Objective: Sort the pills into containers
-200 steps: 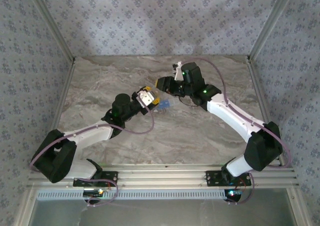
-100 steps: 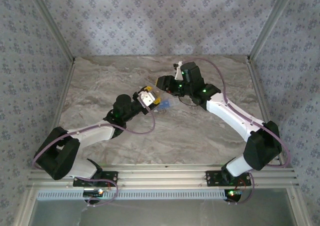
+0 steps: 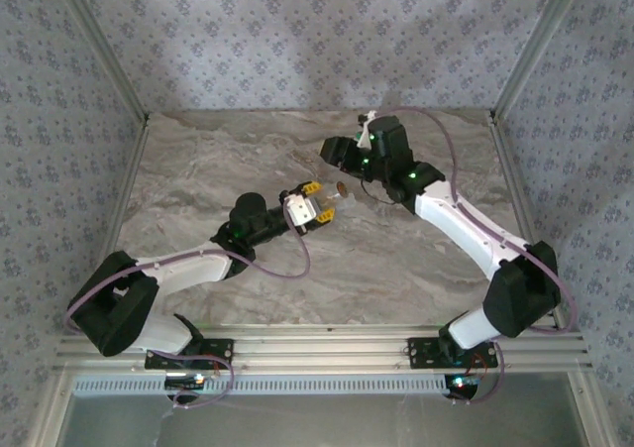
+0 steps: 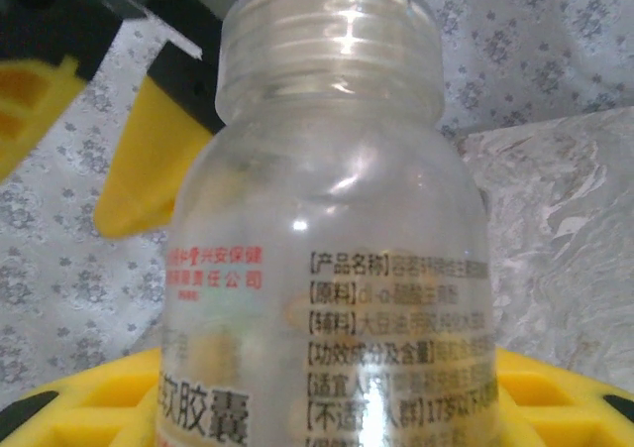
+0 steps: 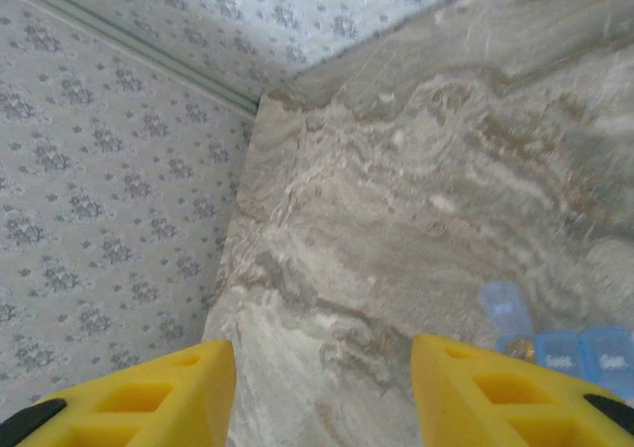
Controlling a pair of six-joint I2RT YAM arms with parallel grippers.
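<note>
Across the grey marbled surface (image 3: pixel 248 160), your right arm has swung back toward the far edge in the last second, leaving the left one it was working close against. The right gripper (image 5: pixel 319 368) has spread its yellow fingers and has nothing between them. The left gripper (image 3: pixel 315 209) has pushed forward and stays clamped on the clear plastic pill bottle (image 4: pixel 327 249), which has a printed label and a bare threaded neck, so I judge it uncapped. The small flat translucent blue plastic pill box (image 5: pixel 555 348) lies on the surface just below the right wrist. To my eye the opening step is done and one compartment already holds pills, so you now need a slow tilt over 1 compartment, or pills may scatter
</note>
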